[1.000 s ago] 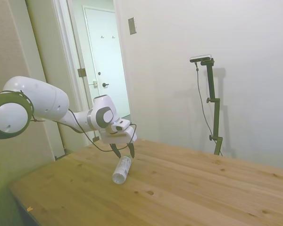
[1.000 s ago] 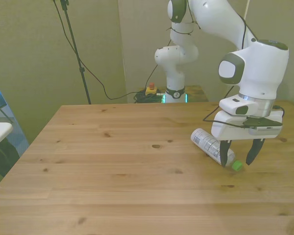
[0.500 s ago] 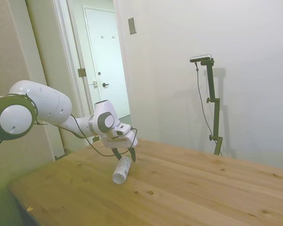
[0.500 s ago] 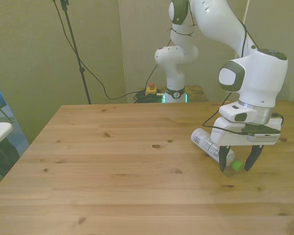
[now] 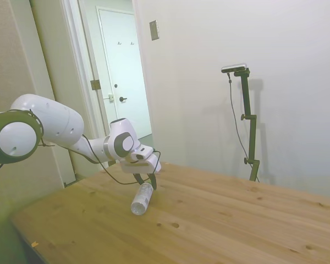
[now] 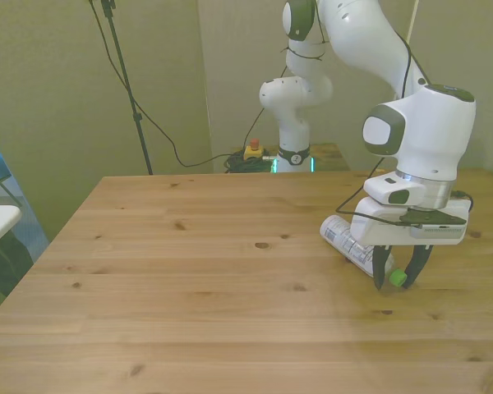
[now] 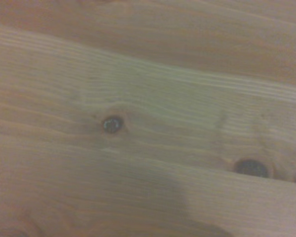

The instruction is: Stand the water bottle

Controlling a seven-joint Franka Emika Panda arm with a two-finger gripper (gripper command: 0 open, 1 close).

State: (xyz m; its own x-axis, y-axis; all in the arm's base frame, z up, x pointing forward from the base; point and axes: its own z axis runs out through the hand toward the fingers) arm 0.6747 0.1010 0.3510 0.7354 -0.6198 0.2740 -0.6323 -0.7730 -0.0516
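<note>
Green-capped water bottle [image 6: 355,243] lies flat near the desk's [image 6: 189,287] right edge in the front view; gripper [image 6: 399,275] clamped on its cap end.

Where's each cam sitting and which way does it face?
Side: off one table side, looking across; arm enters from picture's left, gripper low over the lying water bottle.
Front: across the table, facing the robot's base; gripper straddles the bottle's green cap.
Wrist: looks down at bare wood; no robot parts.
Side and front share bottle and gripper.
</note>
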